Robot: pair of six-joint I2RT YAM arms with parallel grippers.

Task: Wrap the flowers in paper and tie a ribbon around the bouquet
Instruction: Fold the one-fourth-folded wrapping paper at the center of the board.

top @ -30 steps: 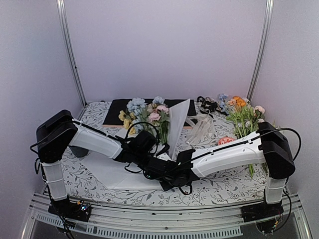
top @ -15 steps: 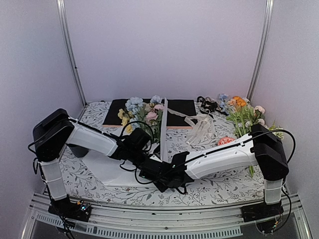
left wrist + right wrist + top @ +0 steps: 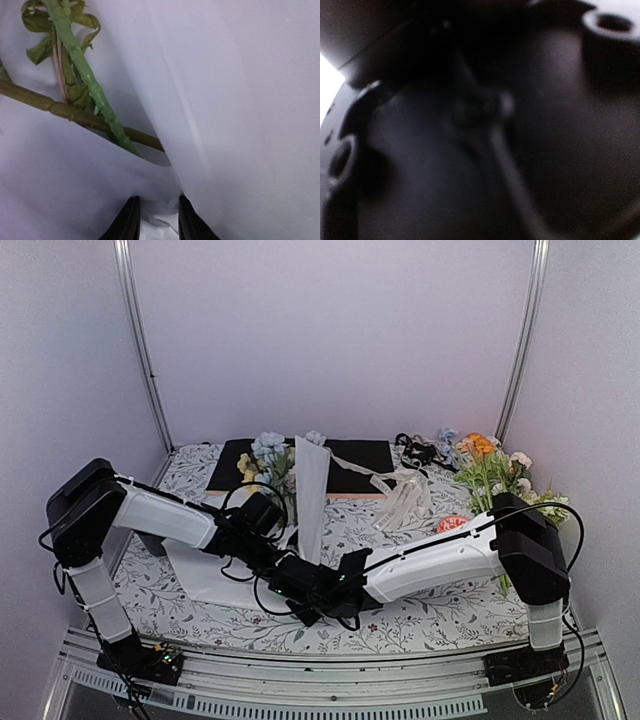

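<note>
Your left gripper (image 3: 158,223) sits narrowly parted on the thin white paper sheet (image 3: 240,100), beside green flower stems (image 3: 85,82); your right gripper (image 3: 292,586) is closed.

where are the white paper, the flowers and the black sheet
the paper (image 3: 312,492): top view, on its raised flap
the flowers (image 3: 268,447): top view, on a blue bloom
the black sheet (image 3: 365,455): top view, on its bare right half
</note>
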